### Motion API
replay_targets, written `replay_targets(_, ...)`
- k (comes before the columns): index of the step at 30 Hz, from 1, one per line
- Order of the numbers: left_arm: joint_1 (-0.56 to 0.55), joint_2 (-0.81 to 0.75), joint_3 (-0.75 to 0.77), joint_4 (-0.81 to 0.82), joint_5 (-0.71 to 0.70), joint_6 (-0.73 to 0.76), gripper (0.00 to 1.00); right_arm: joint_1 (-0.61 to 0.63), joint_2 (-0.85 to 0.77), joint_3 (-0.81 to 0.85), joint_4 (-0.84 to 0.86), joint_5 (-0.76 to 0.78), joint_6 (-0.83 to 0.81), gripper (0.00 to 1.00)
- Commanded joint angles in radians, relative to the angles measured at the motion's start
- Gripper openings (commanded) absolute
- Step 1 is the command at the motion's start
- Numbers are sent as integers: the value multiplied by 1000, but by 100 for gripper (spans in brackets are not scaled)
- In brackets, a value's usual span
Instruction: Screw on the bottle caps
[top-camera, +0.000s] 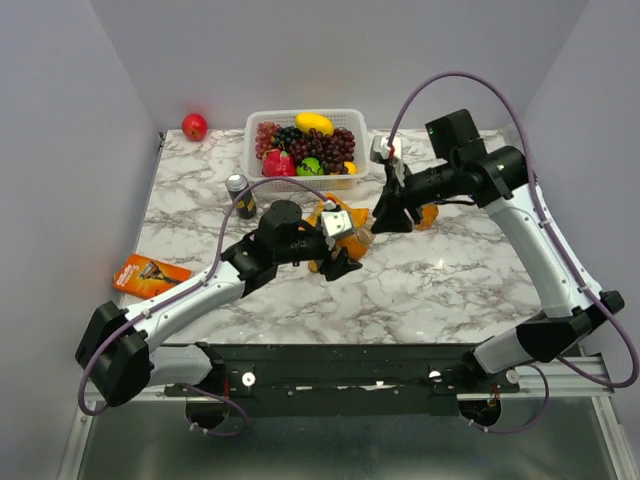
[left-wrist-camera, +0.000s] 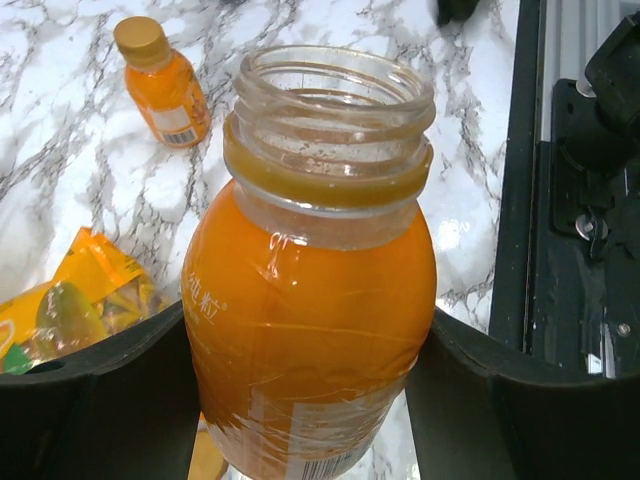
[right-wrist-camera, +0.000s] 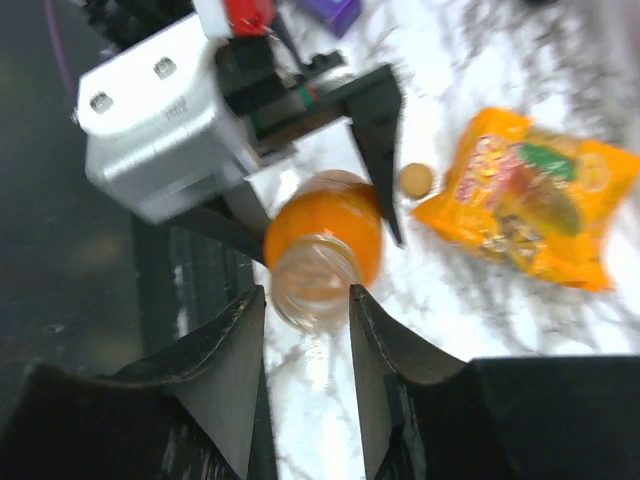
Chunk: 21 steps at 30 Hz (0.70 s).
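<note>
My left gripper (top-camera: 340, 255) is shut on an uncapped orange juice bottle (left-wrist-camera: 310, 290), gripping its body with the open mouth (left-wrist-camera: 330, 90) pointing away. My right gripper (right-wrist-camera: 305, 295) is open and empty. Its fingers (right-wrist-camera: 230, 350) stand either side of that bottle's mouth (right-wrist-camera: 312, 278), just short of it. In the top view the right gripper (top-camera: 385, 220) faces the bottle (top-camera: 356, 240). A loose golden-orange cap (right-wrist-camera: 416, 180) lies on the table beside a snack bag. A second orange bottle (left-wrist-camera: 165, 85) stands apart with its cap on. The colourless bottle and the white cap do not show.
An orange snack bag (right-wrist-camera: 530, 210) lies just behind the held bottle; it also shows in the left wrist view (left-wrist-camera: 70, 310). A dark can (top-camera: 240, 195), a white fruit basket (top-camera: 262, 168), a red apple (top-camera: 194, 126) and an orange packet (top-camera: 150, 275) are on the marble table.
</note>
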Motion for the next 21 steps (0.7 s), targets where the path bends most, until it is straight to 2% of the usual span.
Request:
replay_targets(1, 121, -130, -55, -56, 73, -13, 45, -75, -69, 41, 186, 81, 97, 53)
replay_targets(3, 185, -185, -87, -68, 86, -51, 37, -75, -69, 21, 217, 81, 85, 56)
replay_targets(4, 263, -203, -98, -77, 88, -65, 33, -75, -62, 3, 248, 64, 73, 58)
replay_targets(6, 346, -263, -128, -77, 76, -103, 17, -52, -46, -26, 267, 29, 32, 61)
replay_targets(7, 429, -281, -139, -65, 74, -140, 13, -34, -23, -19, 238, 30, 9, 61)
replay_targets(9, 513, -334, -155, -60, 51, -180, 0, 43, 54, -3, 198, 97, -79, 61)
replay_targets(11, 616, -379, -161, -56, 34, -228, 0, 95, 112, -5, 181, 140, -164, 61)
replay_targets(15, 753, -446, -169, -50, -1, -289, 0, 228, 215, -35, 236, 251, -275, 61)
replay_targets(21, 931, -522, -158, -65, -24, -375, 0, 290, 416, -14, 260, 283, -449, 63)
